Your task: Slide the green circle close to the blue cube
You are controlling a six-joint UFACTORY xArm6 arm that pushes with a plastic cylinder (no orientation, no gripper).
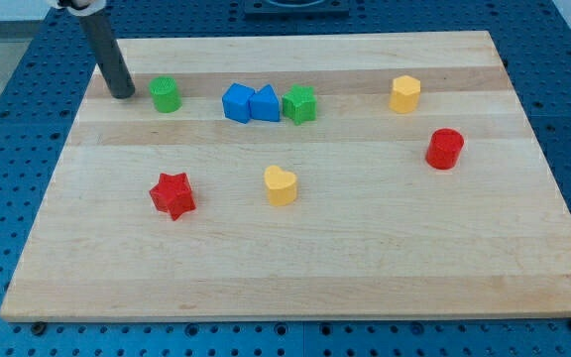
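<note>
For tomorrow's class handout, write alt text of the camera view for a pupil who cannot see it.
My tip rests on a wooden board, just left of the green circle, which sits apart from the blue cube. Right of the cube huddle a second blue block and a green star.

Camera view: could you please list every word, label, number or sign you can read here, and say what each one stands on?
None: no readable text shows anywhere in this view.
The wooden board is bare wood grain, with no print.
The blocks, such as the green circle and the blue cube, carry no markings.
The dark rod ending in my tip, just to the view's left of the green circle, has no label.
</note>
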